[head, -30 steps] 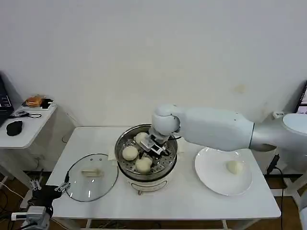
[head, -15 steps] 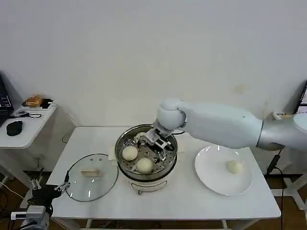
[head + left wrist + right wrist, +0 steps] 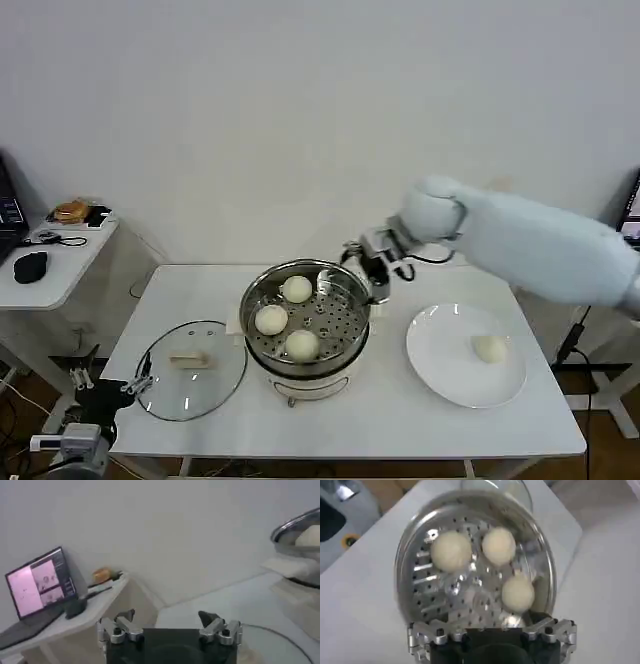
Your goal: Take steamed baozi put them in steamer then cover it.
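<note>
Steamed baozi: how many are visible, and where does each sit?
4. Three smooth cream-white round buns lie in the shiny steel steamer: back, left, front. One remains on the flat white plate.

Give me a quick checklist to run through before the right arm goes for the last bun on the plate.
1. Right gripper empty and open: ok, it hangs beyond the steamer's rim with nothing between the fingers.
2. Three steamed baozi settled on the basket floor: ok.
3. Room in the basket for a fourth: ok, the side nearer the plate is bare.
4. Last baozi reachable on the white plate: ok, nothing stands around it.
5. Cover out of the way: ok, it lies flat on the table left of the steamer.
6. Left gripper clear of the steamer: ok, parked beside the cover, open.
</note>
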Controlling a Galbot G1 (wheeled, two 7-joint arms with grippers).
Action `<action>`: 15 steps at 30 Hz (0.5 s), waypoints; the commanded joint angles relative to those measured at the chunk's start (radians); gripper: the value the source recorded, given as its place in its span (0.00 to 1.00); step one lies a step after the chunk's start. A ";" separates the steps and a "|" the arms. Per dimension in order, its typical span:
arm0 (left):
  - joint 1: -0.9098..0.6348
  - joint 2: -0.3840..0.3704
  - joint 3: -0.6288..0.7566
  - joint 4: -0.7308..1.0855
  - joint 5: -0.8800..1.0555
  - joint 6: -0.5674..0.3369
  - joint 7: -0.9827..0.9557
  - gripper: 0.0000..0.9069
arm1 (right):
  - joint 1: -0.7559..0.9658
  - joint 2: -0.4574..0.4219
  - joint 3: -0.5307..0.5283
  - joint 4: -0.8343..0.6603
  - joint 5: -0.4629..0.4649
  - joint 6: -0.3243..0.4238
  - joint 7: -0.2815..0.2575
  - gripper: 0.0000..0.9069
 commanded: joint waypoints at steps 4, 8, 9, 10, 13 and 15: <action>-0.015 0.010 0.048 -0.004 0.010 0.002 0.000 1.00 | -0.119 -0.417 0.021 0.085 -0.106 -0.065 0.032 1.00; -0.016 0.008 0.060 -0.006 0.013 0.002 0.000 1.00 | -0.231 -0.454 0.103 0.052 -0.171 -0.055 0.041 1.00; -0.015 0.007 0.061 -0.005 0.013 0.002 0.000 1.00 | -0.267 -0.461 0.137 0.041 -0.179 -0.055 0.043 1.00; -0.014 0.008 0.061 -0.004 0.013 0.001 0.000 1.00 | -0.290 -0.463 0.158 0.034 -0.186 -0.055 0.043 1.00; -0.011 0.012 0.060 -0.003 0.014 0.001 0.000 1.00 | -0.414 -0.465 0.243 0.000 -0.250 -0.043 0.041 1.00; -0.011 0.016 0.055 -0.003 0.013 0.002 0.000 1.00 | -0.495 -0.458 0.295 -0.028 -0.293 -0.026 0.036 1.00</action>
